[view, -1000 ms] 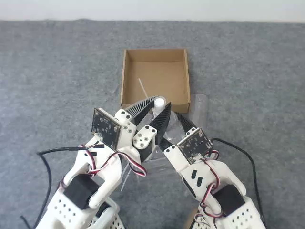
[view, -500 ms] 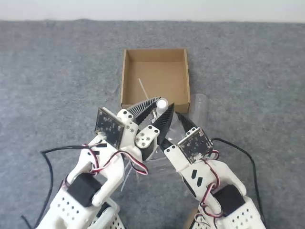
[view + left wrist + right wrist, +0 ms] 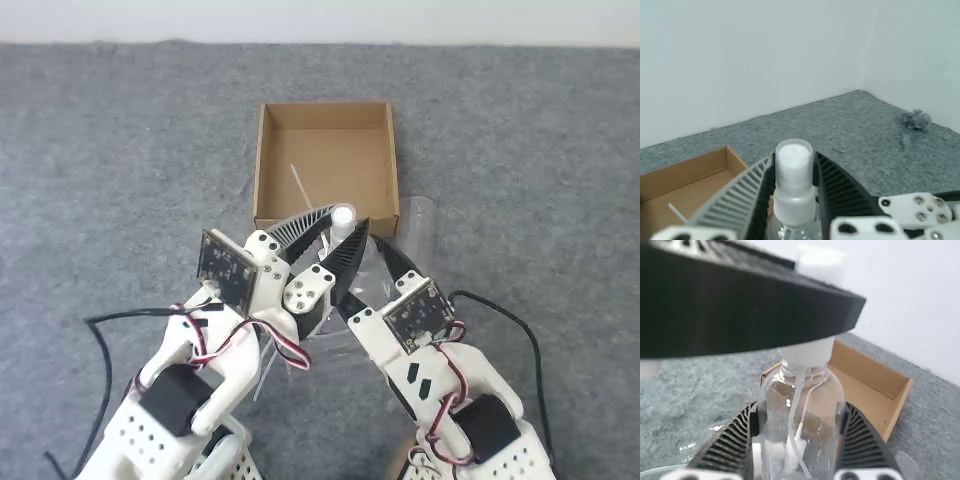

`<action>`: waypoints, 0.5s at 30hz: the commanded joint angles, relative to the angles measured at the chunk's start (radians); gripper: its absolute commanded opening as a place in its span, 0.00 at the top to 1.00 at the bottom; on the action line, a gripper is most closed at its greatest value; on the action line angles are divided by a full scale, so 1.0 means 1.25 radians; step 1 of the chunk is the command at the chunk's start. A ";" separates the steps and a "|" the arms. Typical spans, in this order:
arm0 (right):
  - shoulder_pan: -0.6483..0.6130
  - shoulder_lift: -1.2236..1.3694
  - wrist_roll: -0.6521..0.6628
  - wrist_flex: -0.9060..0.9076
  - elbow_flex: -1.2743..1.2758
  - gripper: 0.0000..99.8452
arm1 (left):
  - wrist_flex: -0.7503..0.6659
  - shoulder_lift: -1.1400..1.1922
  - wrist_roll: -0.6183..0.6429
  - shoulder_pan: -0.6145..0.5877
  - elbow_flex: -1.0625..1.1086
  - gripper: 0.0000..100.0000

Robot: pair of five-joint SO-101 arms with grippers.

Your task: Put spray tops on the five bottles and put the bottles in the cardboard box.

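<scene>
My left gripper (image 3: 794, 159) closely flanks the white spray top (image 3: 794, 172) seated on the clear plastic bottle (image 3: 800, 390), whose body my right gripper (image 3: 799, 412) grips, upright just beside the open brown cardboard box (image 3: 262, 160) on the grey surface (image 3: 120, 150).

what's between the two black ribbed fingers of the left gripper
The white spray top, sitting on the neck of the clear plastic bottle; the left gripper flanks it closely, as the left wrist view shows.
</scene>
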 commanded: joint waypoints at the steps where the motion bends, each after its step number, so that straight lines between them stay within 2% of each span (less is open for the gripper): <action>1: 0.014 -0.023 -0.010 0.001 -0.076 0.99 | 0.022 -0.004 -0.009 -0.001 -0.008 0.84; 5: 0.014 -0.024 -0.010 -0.002 -0.066 0.99 | 0.055 -0.005 -0.007 0.000 -0.030 0.80; 11: 0.014 -0.024 -0.010 -0.002 -0.064 0.99 | 0.126 -0.005 -0.009 0.048 -0.083 0.80; 15: 0.014 -0.024 -0.009 -0.002 -0.048 0.99 | 0.135 -0.005 -0.009 0.050 -0.099 0.80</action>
